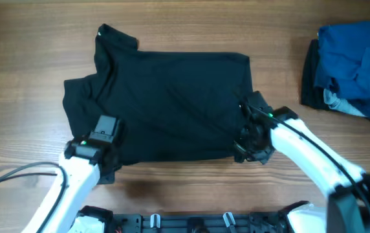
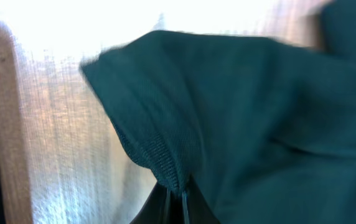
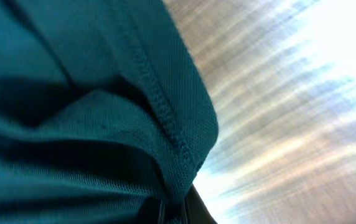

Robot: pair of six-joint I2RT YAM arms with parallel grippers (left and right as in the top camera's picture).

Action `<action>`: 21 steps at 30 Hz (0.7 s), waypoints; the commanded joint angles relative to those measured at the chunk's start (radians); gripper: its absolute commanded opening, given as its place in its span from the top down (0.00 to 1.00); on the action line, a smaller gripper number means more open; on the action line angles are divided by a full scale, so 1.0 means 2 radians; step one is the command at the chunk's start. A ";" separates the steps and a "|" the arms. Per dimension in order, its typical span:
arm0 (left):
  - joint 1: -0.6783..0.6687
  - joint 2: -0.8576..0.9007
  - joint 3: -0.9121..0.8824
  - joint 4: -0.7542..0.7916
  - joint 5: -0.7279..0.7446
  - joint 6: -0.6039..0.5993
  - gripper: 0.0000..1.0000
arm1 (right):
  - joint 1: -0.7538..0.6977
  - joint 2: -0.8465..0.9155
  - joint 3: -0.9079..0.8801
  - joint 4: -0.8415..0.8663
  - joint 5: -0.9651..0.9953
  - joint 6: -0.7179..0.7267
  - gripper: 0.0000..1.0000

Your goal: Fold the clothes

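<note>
Currently the left pincer (image 2: 177, 202) and the right pincer (image 3: 177, 208) are each clenching the near hem of the black shirt (image 1: 172, 103), which is lying mostly flat on the tabletop (image 1: 30, 65), so the folding is seemingly only beginning, with the blue pile (image 1: 356, 71) sitting unfolded well apart.

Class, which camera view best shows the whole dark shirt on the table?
Overhead: the dark knitted shirt shows sleeve and outline. The left wrist view shows only a blurred ribbed corner; the right wrist view only a stitched hem fold.
</note>
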 commanded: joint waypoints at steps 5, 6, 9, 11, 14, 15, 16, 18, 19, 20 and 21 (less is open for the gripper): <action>-0.001 -0.112 0.018 -0.005 -0.030 0.079 0.96 | -0.004 -0.107 -0.004 -0.063 0.018 0.026 0.96; -0.001 -0.120 0.018 0.012 -0.030 0.100 0.96 | -0.004 -0.108 -0.004 -0.058 0.019 0.026 0.96; -0.001 -0.124 0.018 0.085 -0.030 0.174 0.96 | -0.004 -0.099 -0.004 -0.034 0.028 0.025 0.96; -0.001 -0.112 0.018 0.143 -0.029 0.220 0.96 | -0.004 -0.089 -0.004 -0.013 0.035 0.025 0.96; -0.001 -0.079 0.018 0.193 -0.030 0.248 0.96 | -0.004 -0.072 -0.004 0.018 0.049 0.023 0.96; -0.001 -0.068 0.018 0.200 -0.031 0.248 0.96 | -0.004 -0.066 -0.004 0.026 0.055 0.023 0.96; -0.001 -0.044 0.018 0.213 -0.034 0.248 0.96 | -0.005 -0.056 -0.004 0.040 0.066 0.023 0.96; -0.001 0.000 0.017 0.241 -0.044 0.248 0.96 | -0.005 -0.042 -0.004 0.064 0.088 0.023 0.96; -0.001 0.020 0.018 0.261 -0.048 0.249 0.96 | -0.005 -0.034 -0.004 0.079 0.099 0.024 0.96; -0.001 0.044 0.018 0.297 -0.048 0.270 0.96 | -0.005 -0.023 -0.004 0.099 0.114 0.023 0.96; -0.001 0.060 0.018 0.329 -0.048 0.292 0.96 | -0.005 -0.015 -0.004 0.115 0.124 0.024 0.96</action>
